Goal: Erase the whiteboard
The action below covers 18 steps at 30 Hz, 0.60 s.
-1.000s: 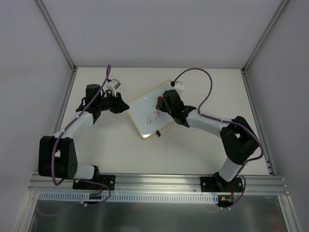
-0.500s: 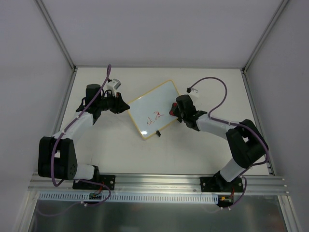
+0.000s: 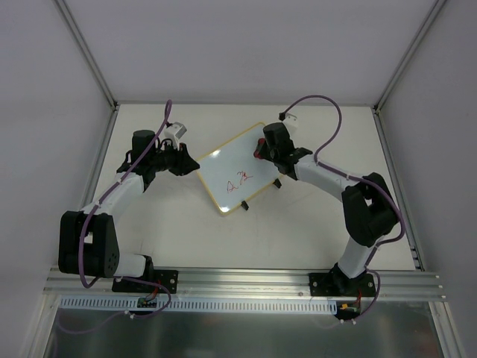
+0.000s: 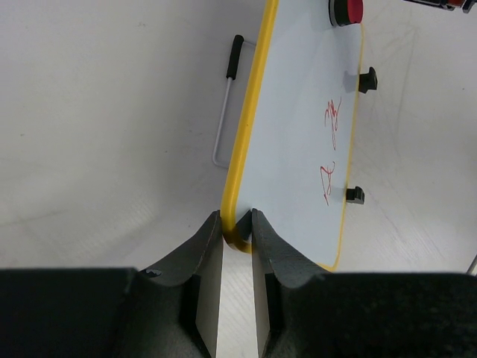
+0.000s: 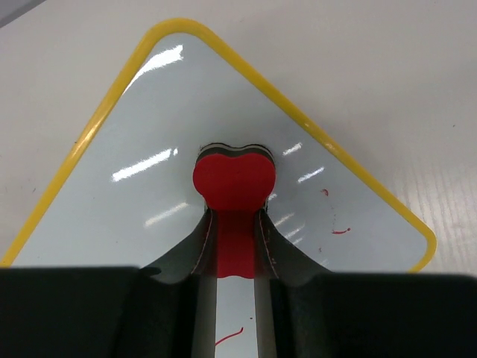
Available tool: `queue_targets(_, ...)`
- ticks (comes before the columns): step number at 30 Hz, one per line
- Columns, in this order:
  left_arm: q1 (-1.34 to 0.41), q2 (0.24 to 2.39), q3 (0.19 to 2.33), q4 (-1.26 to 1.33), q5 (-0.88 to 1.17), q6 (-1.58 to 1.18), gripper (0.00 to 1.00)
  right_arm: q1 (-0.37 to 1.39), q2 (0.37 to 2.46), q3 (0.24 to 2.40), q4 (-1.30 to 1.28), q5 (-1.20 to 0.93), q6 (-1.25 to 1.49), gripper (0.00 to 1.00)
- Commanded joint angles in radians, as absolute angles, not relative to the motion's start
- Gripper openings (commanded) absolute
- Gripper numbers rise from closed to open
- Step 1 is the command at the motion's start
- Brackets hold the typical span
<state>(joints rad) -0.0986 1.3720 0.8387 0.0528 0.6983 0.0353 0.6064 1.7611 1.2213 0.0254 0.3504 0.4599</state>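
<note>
Right gripper (image 5: 235, 224) with red eraser (image 5: 234, 177): moved from the whiteboard's (image 3: 227, 175) right edge to its far corner in the last half second.
Whiteboard sat mid-table (image 3: 186, 231), set diagonally. Left gripper (image 4: 237, 220) stayed pinched on its left yellow corner; right gripper clamped the eraser. Red marks (image 3: 243, 179) remained near centre. Judged light, stiff, slick-faced, apt to slide; best held by the frame rim.

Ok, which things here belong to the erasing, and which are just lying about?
In the job: whiteboard, its red marks, red eraser, left jaws shut on the board's corner, right jaws shut on the eraser.
Lying about: nothing.
</note>
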Motion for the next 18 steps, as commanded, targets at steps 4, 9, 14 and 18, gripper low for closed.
queue_targets(4, -0.101, 1.344, 0.828, 0.02, 0.672, 0.095, 0.0, 0.566, 1.787, 1.171, 0.023, 0.362, 0.518, 0.0)
queue_targets(9, -0.101, 1.345, 0.831, 0.02, 0.667, 0.097, 0.0, 0.512, 1.729, 1.016, 0.025, 0.37, 0.545, 0.0)
queue_targets(14, -0.101, 1.345, 0.831, 0.02, 0.669, 0.097, 0.0, 0.476, 1.686, 0.913, 0.035, 0.371, 0.543, 0.0)
queue_targets(18, -0.101, 1.348, 0.833, 0.02, 0.667, 0.095, 0.0, 0.474, 1.68, 0.89, 0.049, 0.344, 0.511, 0.0)
